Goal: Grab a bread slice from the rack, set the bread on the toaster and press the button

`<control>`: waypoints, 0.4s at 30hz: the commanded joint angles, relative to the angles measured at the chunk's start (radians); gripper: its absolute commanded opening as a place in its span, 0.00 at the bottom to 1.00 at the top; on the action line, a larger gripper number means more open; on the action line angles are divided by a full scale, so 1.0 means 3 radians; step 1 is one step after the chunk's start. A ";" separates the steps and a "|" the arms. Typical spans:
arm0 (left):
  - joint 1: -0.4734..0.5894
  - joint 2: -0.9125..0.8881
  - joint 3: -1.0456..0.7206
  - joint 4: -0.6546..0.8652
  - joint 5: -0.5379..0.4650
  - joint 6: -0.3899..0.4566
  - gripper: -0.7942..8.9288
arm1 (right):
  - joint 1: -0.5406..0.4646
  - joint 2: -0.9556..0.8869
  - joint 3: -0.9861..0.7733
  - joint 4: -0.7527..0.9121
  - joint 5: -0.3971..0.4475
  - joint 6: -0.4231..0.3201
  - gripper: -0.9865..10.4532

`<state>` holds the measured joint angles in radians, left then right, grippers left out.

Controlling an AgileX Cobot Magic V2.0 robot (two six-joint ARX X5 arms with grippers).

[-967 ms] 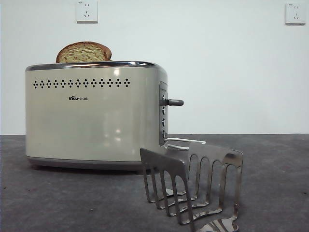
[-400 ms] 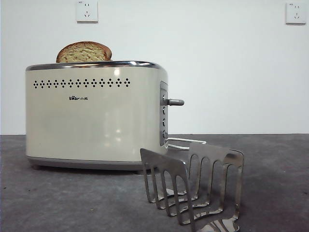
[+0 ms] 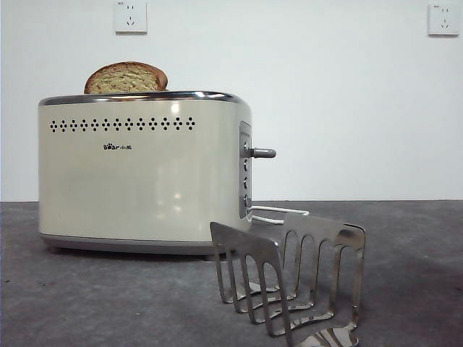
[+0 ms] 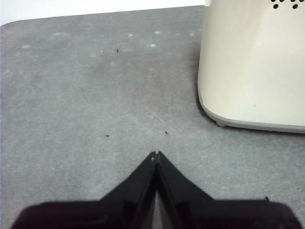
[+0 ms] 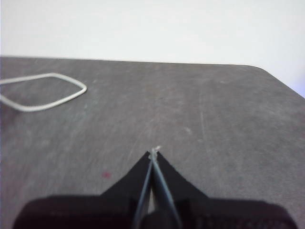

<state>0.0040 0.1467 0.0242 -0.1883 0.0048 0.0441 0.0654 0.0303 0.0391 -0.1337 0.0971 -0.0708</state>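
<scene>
Front view: the toaster (image 3: 141,170) stood on the grey worktop (image 3: 87,303), long side facing the camera. The slice of bread (image 3: 126,78) sat upright in a top slot toward the end away from the controls, its domed crust well above the chrome rim. The button (image 3: 261,152), a grey lever knob, stuck out of the narrow end panel near the top of its travel. The rack (image 3: 289,278) stood nearer the camera, in front of the toaster's control end, apart from it; no bread showed between its dividers. A white cable (image 3: 278,214) lay on the worktop behind the rack, beside the toaster base. Two wall sockets (image 3: 130,16) were on the white wall. Neither arm showed in this view.

Left wrist view: the left end effector (image 4: 156,155) had its jaws closed tip to tip, gripping nothing, over bare worktop; a lower corner of the toaster (image 4: 252,67) was near it, not touching.

Right wrist view: the right end effector (image 5: 153,153) was likewise closed and empty, over bare worktop, well apart from a loop of the white cable (image 5: 45,93).
</scene>
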 commanded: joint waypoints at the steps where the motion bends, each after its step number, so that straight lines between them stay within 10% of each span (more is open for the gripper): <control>1: 0.0008 0.0008 -0.0038 0.0027 0.0009 0.0005 0.08 | 0.0000 -0.0074 -0.0083 -0.0145 -0.0048 -0.0120 0.09; 12: 0.0008 0.0014 -0.0037 0.0027 0.0010 0.0005 0.08 | 0.0001 -0.0075 -0.0083 -0.0160 -0.0038 -0.0131 0.09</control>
<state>0.0040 0.1505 0.0242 -0.1883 0.0048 0.0441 0.0654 0.0113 0.0242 -0.1871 0.0853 -0.1028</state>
